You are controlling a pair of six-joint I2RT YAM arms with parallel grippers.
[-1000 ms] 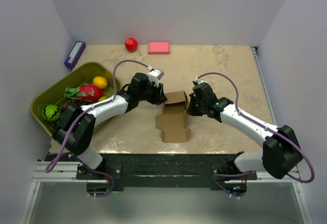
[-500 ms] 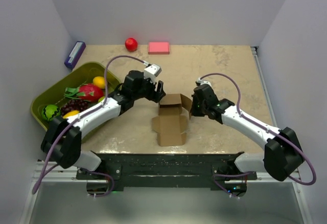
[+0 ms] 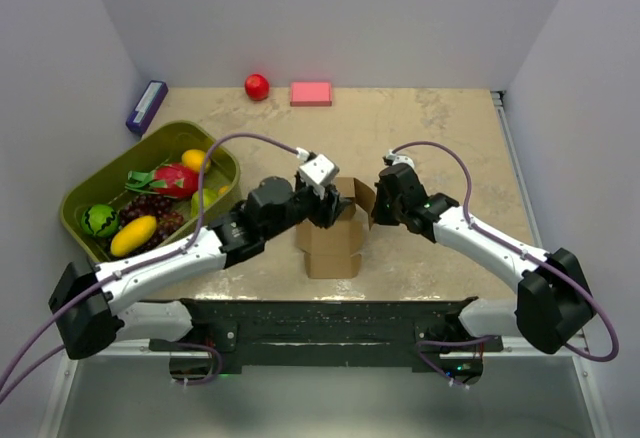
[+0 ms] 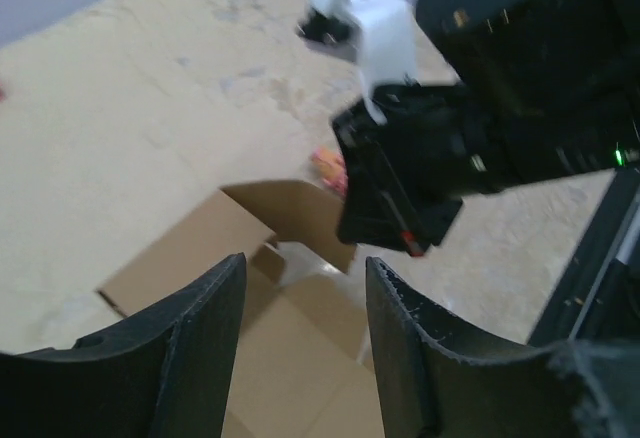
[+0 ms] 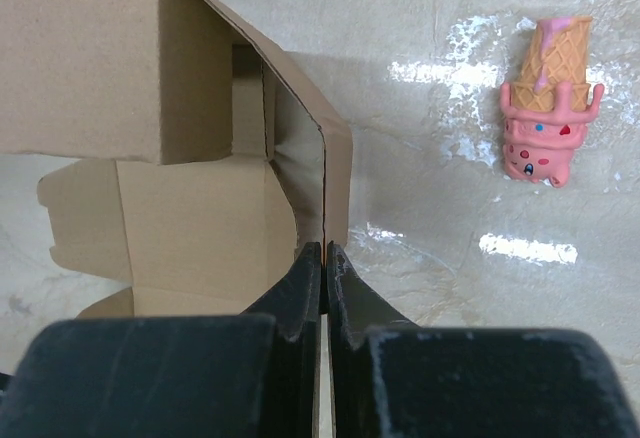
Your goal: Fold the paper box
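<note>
The paper box (image 3: 335,238) is plain brown cardboard, partly raised, with its flaps spread on the table; it also shows in the right wrist view (image 5: 150,88) and the left wrist view (image 4: 290,338). My right gripper (image 5: 325,253) is shut on the box's upright right side wall, seen from above (image 3: 375,210) at the box's right edge. My left gripper (image 4: 305,288) is open and empty, hovering high above the box, its fingers (image 4: 190,328) well clear of the cardboard.
A green tray (image 3: 90,183) of toy fruit stands at the left. A pink ice-cream toy (image 5: 545,108) lies right of the box. A red ball (image 3: 257,85), a pink block (image 3: 311,93) and a purple box (image 3: 146,106) lie at the back.
My left arm has risen and moved slightly right, over the box. The box has shifted slightly away from me. My right gripper has kept its hold.
</note>
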